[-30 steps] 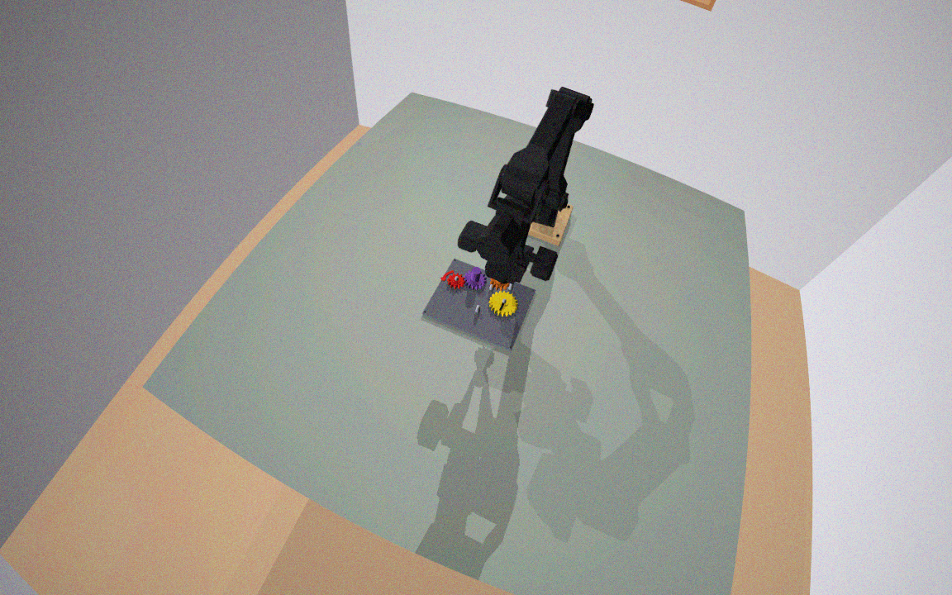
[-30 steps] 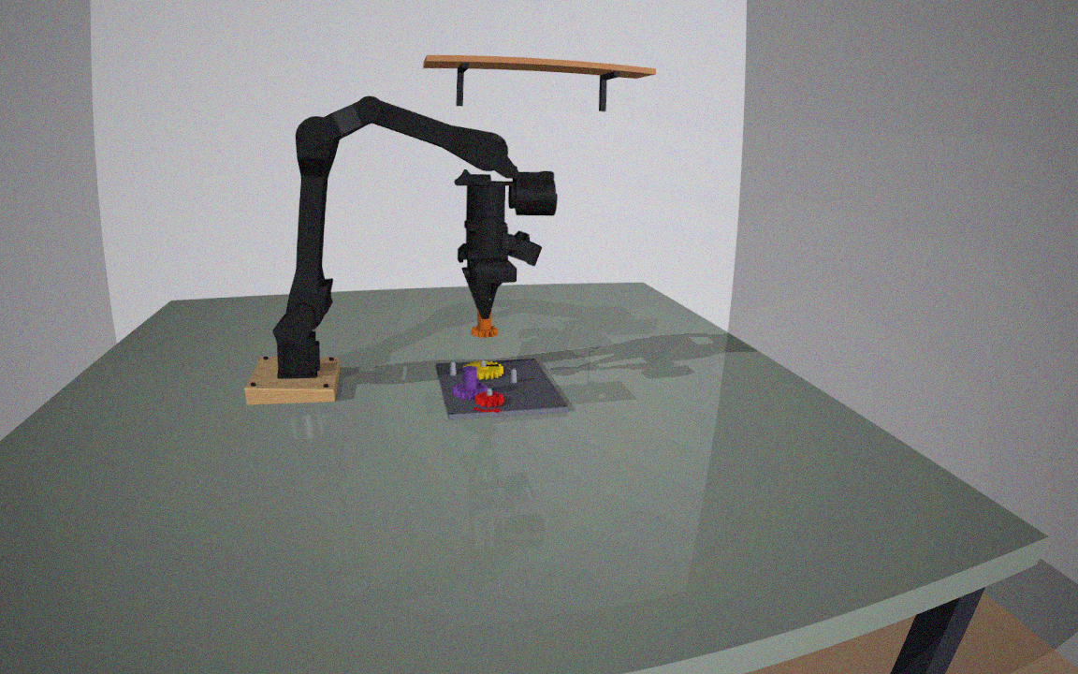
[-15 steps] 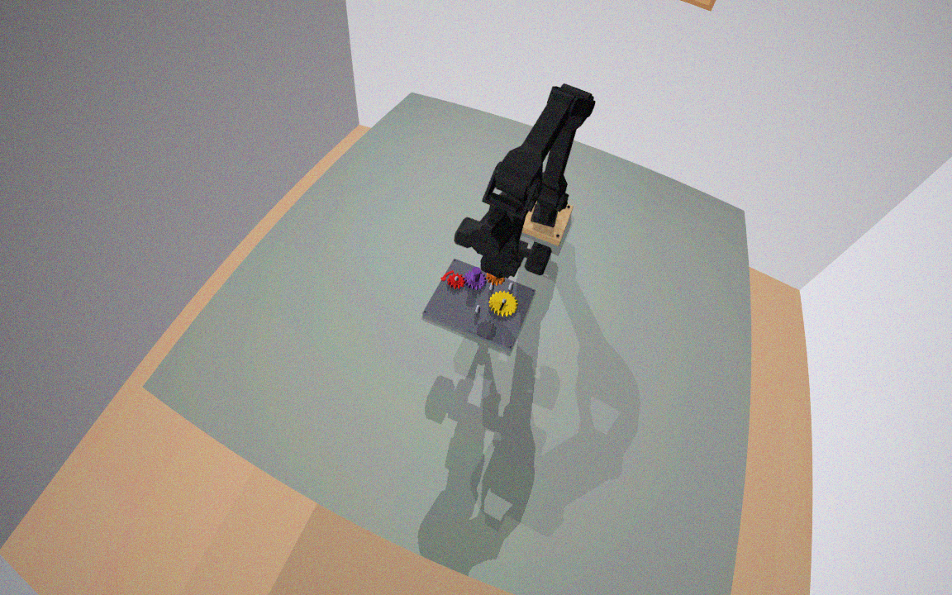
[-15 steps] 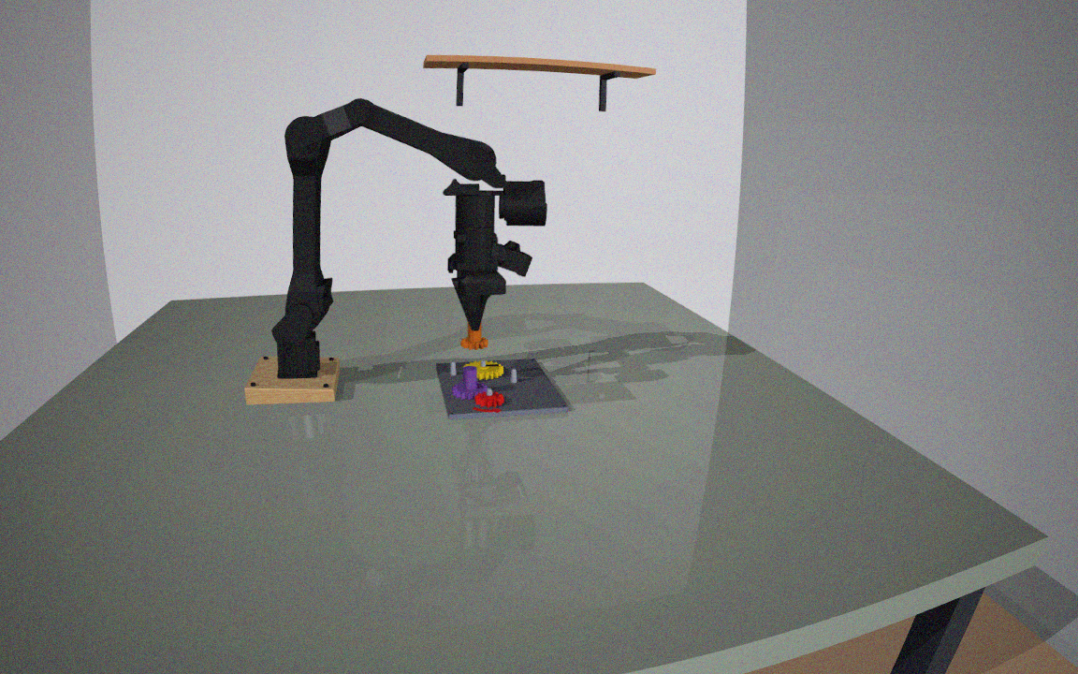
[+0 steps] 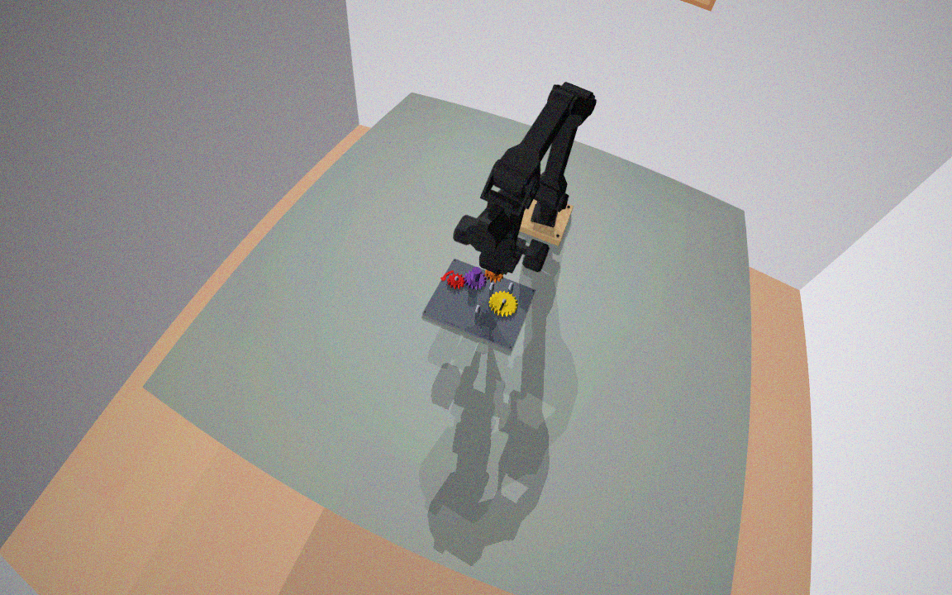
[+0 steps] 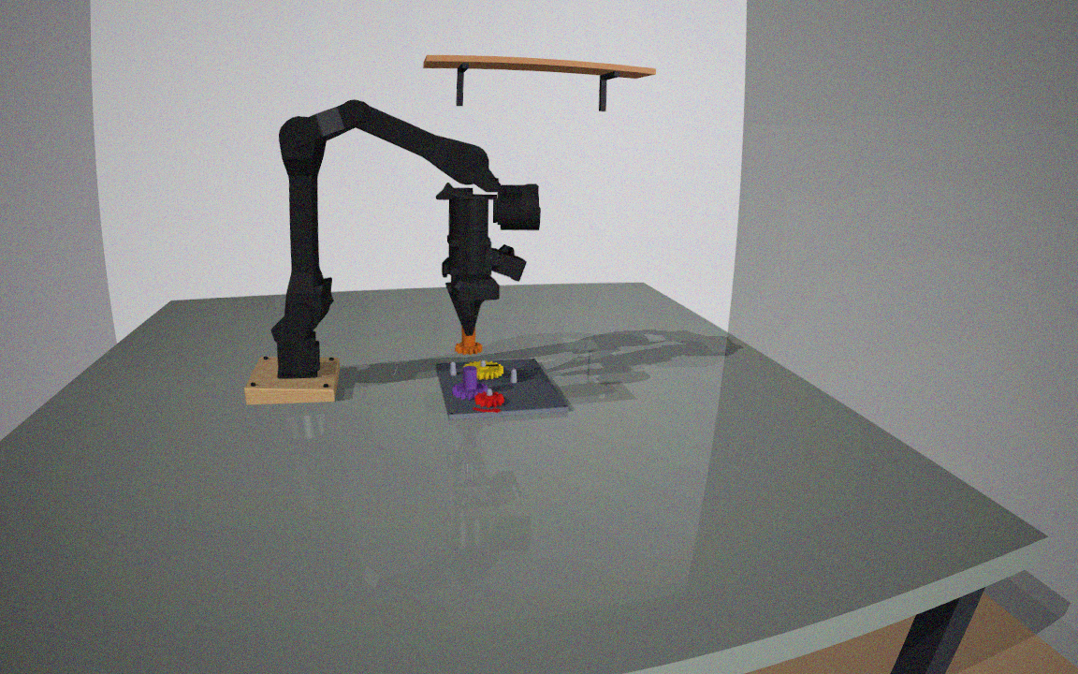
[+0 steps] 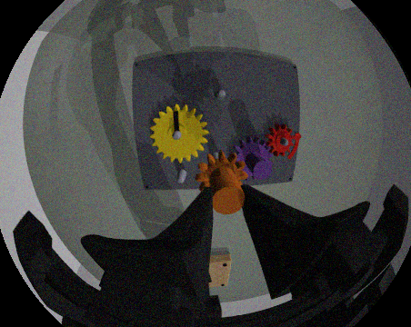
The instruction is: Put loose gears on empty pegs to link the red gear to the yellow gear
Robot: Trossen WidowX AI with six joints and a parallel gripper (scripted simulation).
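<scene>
the purple gear is sitting beside the red gear, apparently meshing. the pincer is gripping the orange gear above the board; the link to the yellow gear is still missing.

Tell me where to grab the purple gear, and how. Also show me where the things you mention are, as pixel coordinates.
Best pinch the purple gear [image 5: 470, 283] [image 6: 460, 392] [image 7: 247, 149] by its stem [image 5: 477, 275] [image 6: 470, 376] [image 7: 262, 170], coming straight down: it stands upright above the low toothed disc, and the red gear [image 5: 458, 283] [image 6: 489, 401] [image 7: 278, 135] probably crowds a sideways approach.

Gear: yellow (black stripe) | neighbour gear: purple | board: grey
</scene>
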